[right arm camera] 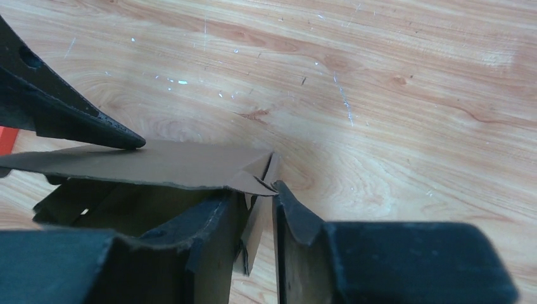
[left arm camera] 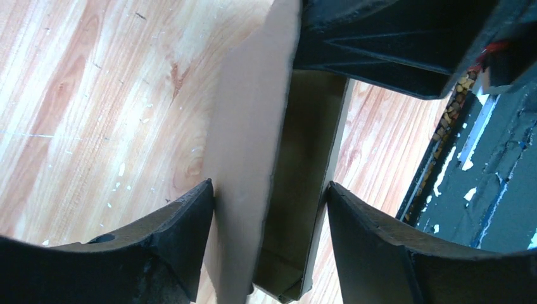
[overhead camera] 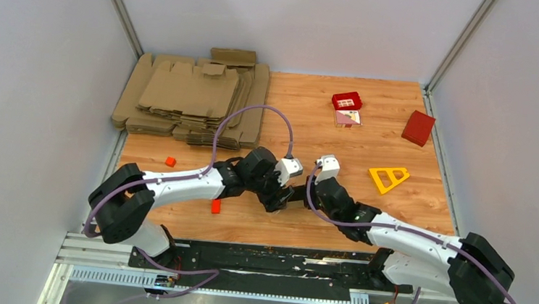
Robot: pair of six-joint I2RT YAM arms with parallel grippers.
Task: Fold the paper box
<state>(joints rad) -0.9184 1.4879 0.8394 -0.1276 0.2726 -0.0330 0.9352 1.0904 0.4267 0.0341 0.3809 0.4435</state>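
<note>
Claw states: left claw wide astride paper box, grip unclear; right claw slightly parted, loose round its flap.

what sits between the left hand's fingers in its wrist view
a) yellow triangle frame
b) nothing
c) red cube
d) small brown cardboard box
d, the small brown cardboard box fills the gap between the black fingers of the left hand, one finger on each side.
</note>
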